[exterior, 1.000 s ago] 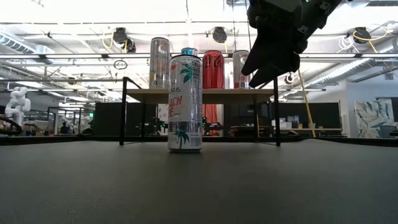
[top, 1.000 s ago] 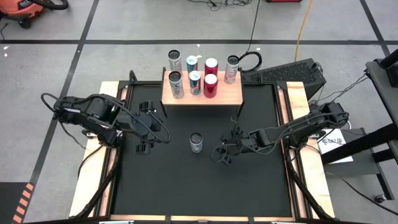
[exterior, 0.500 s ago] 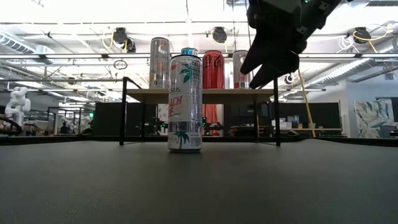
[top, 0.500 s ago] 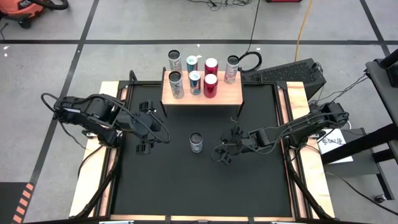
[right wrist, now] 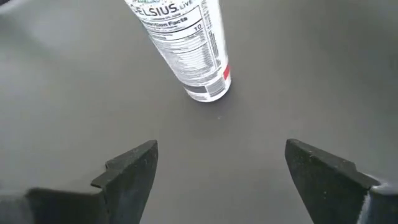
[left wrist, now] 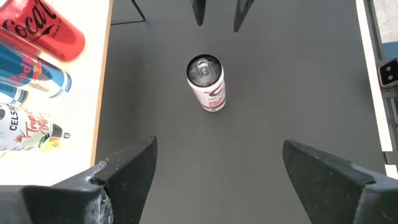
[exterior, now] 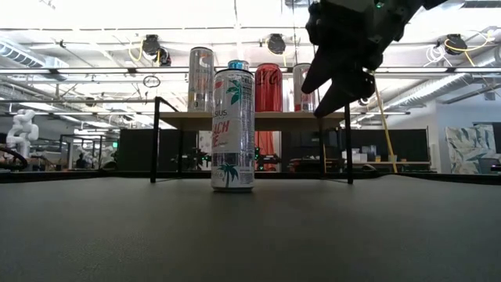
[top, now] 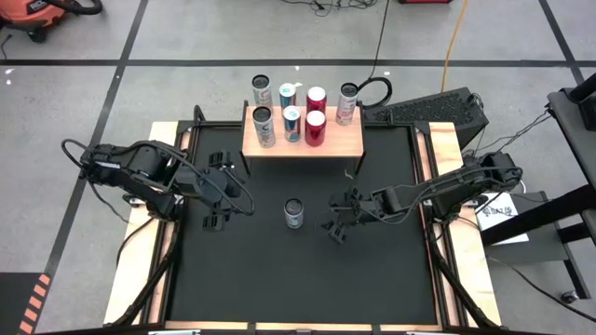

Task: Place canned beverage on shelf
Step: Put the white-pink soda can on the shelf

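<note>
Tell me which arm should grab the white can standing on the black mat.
Right. The right gripper hangs open nearer the white can, which shows partly at the top of its wrist view; the left gripper, also open, waits farther off.

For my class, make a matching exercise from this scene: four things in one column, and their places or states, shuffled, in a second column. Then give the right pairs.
Column one:
1. lone white can
2. red can
3. right tool
4. left tool

Column two:
A. open, at the mat's left side
B. standing on the wooden shelf
C. upright on the black mat, mid-table
D. open, beside the lone can, not touching it

Pairs: 1-C, 2-B, 3-D, 4-A
</note>
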Robot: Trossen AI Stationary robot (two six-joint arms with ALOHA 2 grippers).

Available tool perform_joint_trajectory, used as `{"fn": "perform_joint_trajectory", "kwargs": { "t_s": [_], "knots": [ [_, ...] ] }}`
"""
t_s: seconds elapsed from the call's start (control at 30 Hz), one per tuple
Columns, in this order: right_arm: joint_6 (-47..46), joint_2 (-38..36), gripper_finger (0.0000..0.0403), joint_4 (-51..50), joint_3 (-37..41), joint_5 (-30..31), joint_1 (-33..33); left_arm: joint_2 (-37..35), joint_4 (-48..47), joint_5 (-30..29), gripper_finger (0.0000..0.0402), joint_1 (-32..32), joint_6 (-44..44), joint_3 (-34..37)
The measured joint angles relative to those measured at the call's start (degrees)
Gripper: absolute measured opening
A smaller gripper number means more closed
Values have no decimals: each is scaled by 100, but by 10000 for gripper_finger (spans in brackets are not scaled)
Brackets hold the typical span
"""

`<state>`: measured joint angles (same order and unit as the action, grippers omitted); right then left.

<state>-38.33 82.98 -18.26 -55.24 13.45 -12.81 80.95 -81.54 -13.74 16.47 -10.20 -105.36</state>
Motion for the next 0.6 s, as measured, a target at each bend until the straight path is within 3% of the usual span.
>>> {"fn": "perform_joint_trajectory", "kwargs": {
  "t_s": [0.6],
  "knots": [
    [-16,0,336,194,-3,-2,12,0,-2,0,344,0,6,0]
  ]
}}
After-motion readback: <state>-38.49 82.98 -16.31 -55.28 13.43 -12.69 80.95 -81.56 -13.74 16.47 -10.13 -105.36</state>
